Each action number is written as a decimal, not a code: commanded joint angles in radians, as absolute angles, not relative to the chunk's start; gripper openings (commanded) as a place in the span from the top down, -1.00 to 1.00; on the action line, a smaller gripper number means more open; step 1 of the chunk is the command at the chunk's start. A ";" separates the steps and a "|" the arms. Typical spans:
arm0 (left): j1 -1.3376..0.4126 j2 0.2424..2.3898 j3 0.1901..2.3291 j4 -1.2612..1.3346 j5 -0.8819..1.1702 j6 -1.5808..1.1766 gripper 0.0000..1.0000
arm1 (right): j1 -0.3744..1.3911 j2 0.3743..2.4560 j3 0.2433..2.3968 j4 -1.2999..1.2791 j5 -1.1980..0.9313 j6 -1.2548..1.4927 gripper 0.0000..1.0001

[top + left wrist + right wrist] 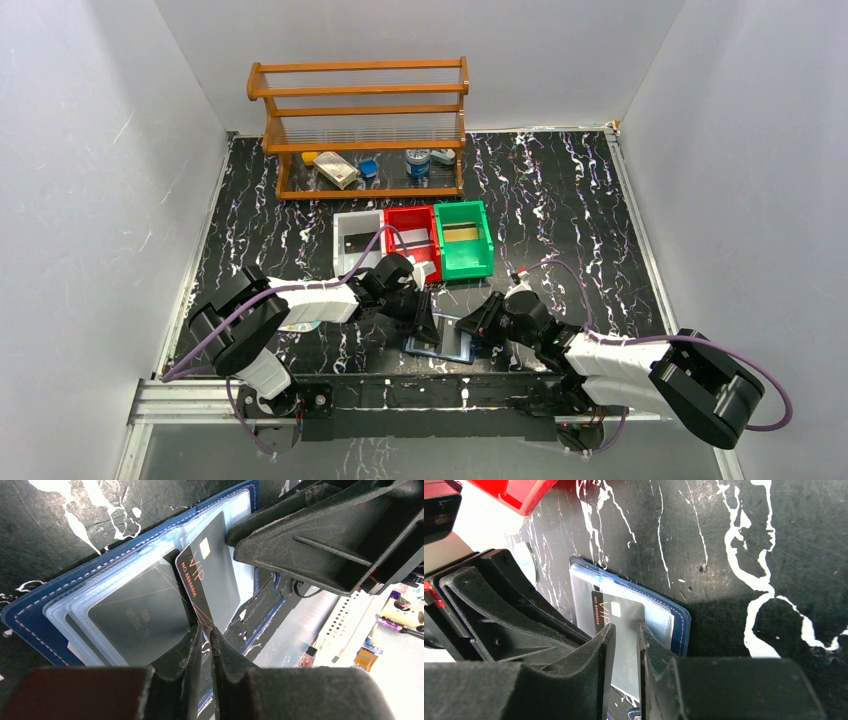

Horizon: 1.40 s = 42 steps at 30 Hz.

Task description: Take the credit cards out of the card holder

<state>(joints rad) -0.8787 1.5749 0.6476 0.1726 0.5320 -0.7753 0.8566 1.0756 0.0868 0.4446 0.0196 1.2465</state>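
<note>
The navy card holder (441, 347) lies open near the table's front edge, its clear sleeves facing up (30, 616) (680, 626). A dark VIP credit card (212, 580) (620, 611) sticks out of a sleeve at a slant. My left gripper (204, 628) (425, 326) is shut on that card's near corner. Another dark card (135, 615) sits inside the neighbouring sleeve. My right gripper (626, 630) (482, 322) reaches in from the right, jaws a narrow gap apart over the holder's right page, with nothing pinched between them. Its fingers (320, 535) touch the page beside the VIP card.
Grey (357, 240), red (412, 235) and green (463, 238) bins stand in a row just behind the grippers. A wooden rack (362, 125) with small items is at the back. A pale round thing lies under the left arm.
</note>
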 commanded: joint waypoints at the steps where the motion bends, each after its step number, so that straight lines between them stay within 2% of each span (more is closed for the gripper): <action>1: -0.877 1.550 0.654 0.211 0.555 -0.774 0.81 | 0.857 1.119 0.048 0.259 0.042 1.205 0.36; 5: -0.877 1.559 0.645 0.248 0.565 -0.799 0.85 | 0.857 1.107 0.042 0.256 0.036 1.204 0.36; 12: -0.877 1.569 0.620 0.274 0.485 -0.885 0.55 | 0.857 1.083 0.035 0.261 0.041 1.215 0.36; 24: -0.876 1.607 0.579 0.379 0.410 -1.019 0.53 | 0.857 1.077 0.000 0.305 0.027 1.235 0.37; 31: -0.877 1.584 0.575 0.356 0.413 -0.984 0.72 | 0.857 1.061 0.000 0.287 0.036 1.233 0.36; 37: -0.877 1.554 0.571 0.353 0.422 -0.945 0.98 | 0.857 1.044 -0.005 0.279 0.042 1.233 0.36; 42: -0.876 1.539 0.585 0.321 0.423 -0.911 1.00 | 0.857 1.038 0.002 0.265 0.043 1.231 0.35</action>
